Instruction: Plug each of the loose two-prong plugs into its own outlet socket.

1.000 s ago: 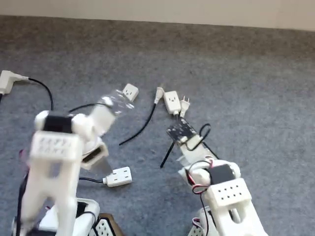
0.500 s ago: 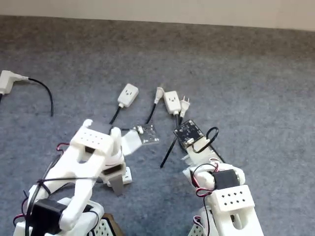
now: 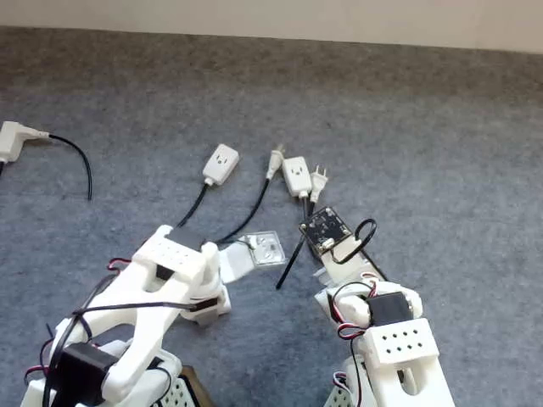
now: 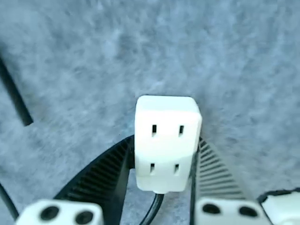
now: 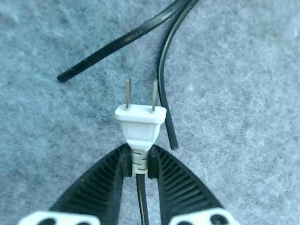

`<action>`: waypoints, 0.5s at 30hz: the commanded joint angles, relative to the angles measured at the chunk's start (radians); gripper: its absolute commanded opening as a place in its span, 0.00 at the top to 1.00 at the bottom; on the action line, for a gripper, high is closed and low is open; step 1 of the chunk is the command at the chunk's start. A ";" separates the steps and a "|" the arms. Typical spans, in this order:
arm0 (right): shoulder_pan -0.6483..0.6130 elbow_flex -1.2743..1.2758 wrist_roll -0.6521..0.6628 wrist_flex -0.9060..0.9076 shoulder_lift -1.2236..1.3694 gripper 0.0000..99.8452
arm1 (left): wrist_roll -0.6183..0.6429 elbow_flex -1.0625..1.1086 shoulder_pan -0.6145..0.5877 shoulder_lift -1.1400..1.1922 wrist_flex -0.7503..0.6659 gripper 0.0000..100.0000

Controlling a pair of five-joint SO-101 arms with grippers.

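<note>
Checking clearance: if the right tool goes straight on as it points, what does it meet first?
Probably the thin black cable crossing the grey carpet ahead of the held white two-prong plug; depth is unclear.

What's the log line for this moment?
left gripper: shut on socket | right gripper: shut on plug, prongs bare | state: plug not yet inserted

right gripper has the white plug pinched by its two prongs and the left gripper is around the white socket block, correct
Not by the prongs. The right gripper holds the white plug by the ribbed neck behind its body, and the two prongs stick out free beyond it, as the right wrist view shows. The left gripper is around the white socket block.
</note>
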 commanded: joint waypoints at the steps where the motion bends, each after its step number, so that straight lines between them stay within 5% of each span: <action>1: 0.007 -0.010 0.008 -0.002 0.007 0.99 | 0.064 -0.113 0.071 -0.002 0.005 0.92; 15: 0.007 -0.008 0.008 -0.002 0.007 0.99 | 0.097 -0.231 0.165 0.154 -0.008 0.91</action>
